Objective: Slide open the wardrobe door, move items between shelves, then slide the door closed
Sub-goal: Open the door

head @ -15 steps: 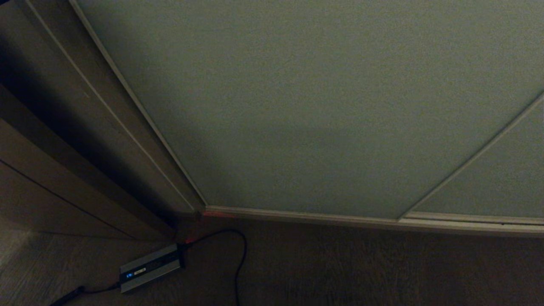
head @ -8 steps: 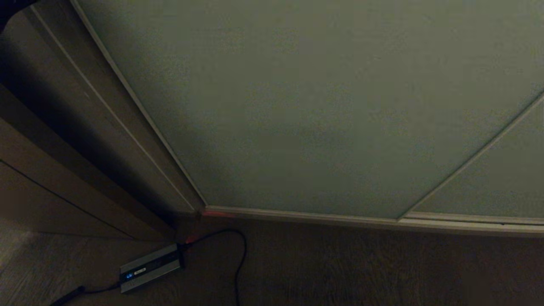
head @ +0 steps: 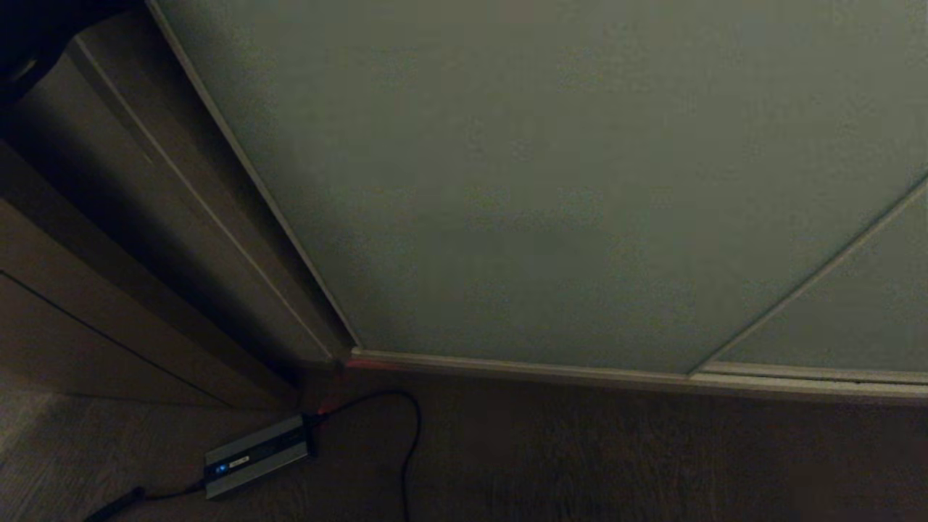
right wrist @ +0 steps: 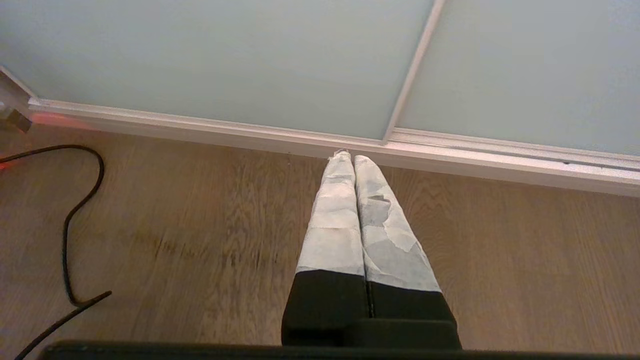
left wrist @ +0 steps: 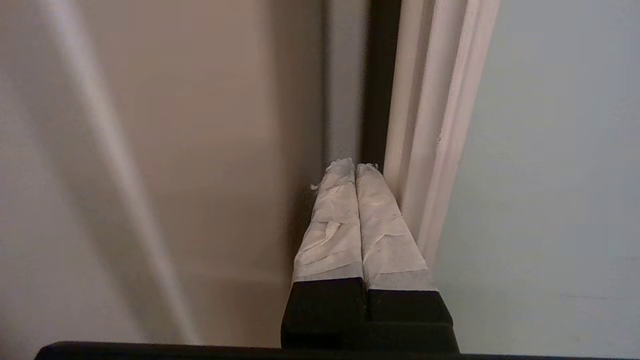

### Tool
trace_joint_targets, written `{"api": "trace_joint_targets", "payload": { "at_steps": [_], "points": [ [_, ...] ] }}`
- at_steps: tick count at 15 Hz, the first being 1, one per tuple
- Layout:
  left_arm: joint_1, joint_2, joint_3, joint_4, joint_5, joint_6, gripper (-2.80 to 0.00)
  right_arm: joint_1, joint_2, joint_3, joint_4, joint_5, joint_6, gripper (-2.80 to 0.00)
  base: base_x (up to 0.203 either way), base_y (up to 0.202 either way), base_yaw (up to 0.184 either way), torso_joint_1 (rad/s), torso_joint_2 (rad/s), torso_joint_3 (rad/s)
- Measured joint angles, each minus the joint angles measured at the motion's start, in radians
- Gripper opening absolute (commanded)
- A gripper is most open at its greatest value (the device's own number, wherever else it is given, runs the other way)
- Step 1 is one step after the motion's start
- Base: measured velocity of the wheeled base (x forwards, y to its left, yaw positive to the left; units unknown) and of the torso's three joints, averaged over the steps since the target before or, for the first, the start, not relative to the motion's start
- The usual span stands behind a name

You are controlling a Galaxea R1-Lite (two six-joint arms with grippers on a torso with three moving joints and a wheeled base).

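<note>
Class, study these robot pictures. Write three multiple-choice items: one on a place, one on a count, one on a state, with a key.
1. Where does the small silver box lie?
A. on the floor near the door's corner
B. on a shelf
C. in a gripper

2. How many plush toys are visible?
A. two
B. none
C. one

3. How do the left gripper's jaws stand?
A. wide open
B. shut, holding nothing
C. clamped on a cable

Key: 1 A, it lies on the floor below the sliding wardrobe door; 2 B, none shows; 3 B, the taped fingers meet.

Head view dim and grainy, straight edges bowed; wrist views brighter, softly blurred
</note>
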State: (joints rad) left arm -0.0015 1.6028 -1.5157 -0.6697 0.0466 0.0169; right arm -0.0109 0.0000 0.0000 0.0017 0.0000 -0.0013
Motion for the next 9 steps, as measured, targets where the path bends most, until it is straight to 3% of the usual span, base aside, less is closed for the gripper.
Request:
{"api": "trace_joint_targets", "payload": {
  "at_steps": [9],
  "points": [
    [-0.198,-0.019,0.014,0.086,-0.005,0.007,-2.8,0.0,0.0,0.0,0.0,0.0,0.0,-2.8,0.0,0.0,0.0,0.0,0.0,0.0]
  ]
}}
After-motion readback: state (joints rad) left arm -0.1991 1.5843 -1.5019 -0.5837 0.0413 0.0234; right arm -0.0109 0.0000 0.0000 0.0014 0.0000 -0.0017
